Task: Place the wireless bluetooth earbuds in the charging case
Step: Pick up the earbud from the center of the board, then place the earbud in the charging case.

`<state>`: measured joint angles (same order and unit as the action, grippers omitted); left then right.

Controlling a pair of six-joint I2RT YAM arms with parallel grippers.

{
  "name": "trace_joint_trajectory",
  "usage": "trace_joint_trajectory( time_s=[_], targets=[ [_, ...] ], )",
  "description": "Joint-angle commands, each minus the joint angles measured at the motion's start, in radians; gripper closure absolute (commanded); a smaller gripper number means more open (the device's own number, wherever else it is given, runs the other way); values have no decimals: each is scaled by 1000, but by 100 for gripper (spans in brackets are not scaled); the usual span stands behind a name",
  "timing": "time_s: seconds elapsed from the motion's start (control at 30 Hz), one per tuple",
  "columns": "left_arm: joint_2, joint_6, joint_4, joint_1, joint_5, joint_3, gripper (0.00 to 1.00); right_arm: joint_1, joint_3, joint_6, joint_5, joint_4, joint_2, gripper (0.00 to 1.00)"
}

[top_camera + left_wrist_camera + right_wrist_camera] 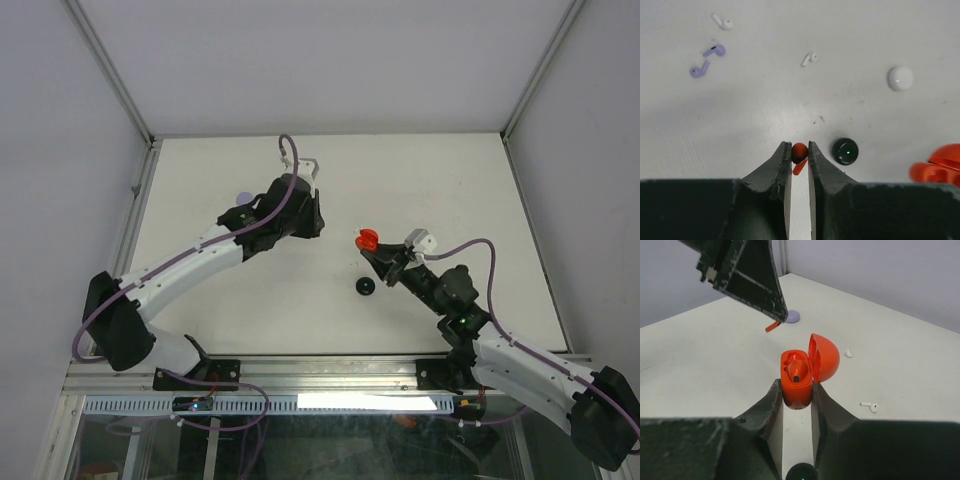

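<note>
We are pinching the red earbud [799, 151] in the left gripper [799, 148]. Its fingers are pressed together on the round head, so the stem is poking free past the tips, ready, we judge, to go stem-first into a socket. The right gripper [797, 392] is clamping the red charging case [797, 385] by its lower body. It is holding the case, seemingly raised off the table [300, 320], with the mouth facing up. The lid [826, 357] is flipped back toward three o'clock, which is keeping the opening clear for the other arm.

From the right wrist, the left gripper is hanging at about eleven o'clock of the case, above it and apart from it. One socket is already carrying a seated bud [796, 371]. The place beside it is probably the one we are aiming for, though we cannot see into it clearly.

The held bud is looking tiny and glossy red, with a rounded head and a short stem, far smaller than the case. In the left wrist view other things are lying on the table around it:
- the black case [845, 151] at three o'clock
- the white case [900, 78] at about two o'clock
- two lavender earbuds [714, 50] at ten o'clock
- a white earbud [810, 59] at twelve
</note>
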<state>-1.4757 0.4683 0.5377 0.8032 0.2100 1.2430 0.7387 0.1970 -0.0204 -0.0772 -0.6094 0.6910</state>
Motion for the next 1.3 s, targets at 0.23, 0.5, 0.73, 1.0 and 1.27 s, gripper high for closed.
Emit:
trace_joint_trajectory(
  time_s=[0.23, 0.5, 0.73, 1.0, 1.27],
  targets=[
    [265, -32, -345, -6, -176, -117, 94, 4, 85, 22, -90, -260, 105, 100],
    [342, 15, -623, -7, -312, -267, 97, 4, 119, 71, -127, -349, 173, 100],
    [369, 58, -802, -5, -368, -334, 97, 4, 122, 95, -136, -383, 178, 100],
    [390, 80, -881, -5, -404, -366, 98, 4, 114, 110, -125, -408, 202, 100],
    [356, 107, -935, 10, -429, -386, 98, 4, 117, 139, -138, -452, 219, 100]
  ],
)
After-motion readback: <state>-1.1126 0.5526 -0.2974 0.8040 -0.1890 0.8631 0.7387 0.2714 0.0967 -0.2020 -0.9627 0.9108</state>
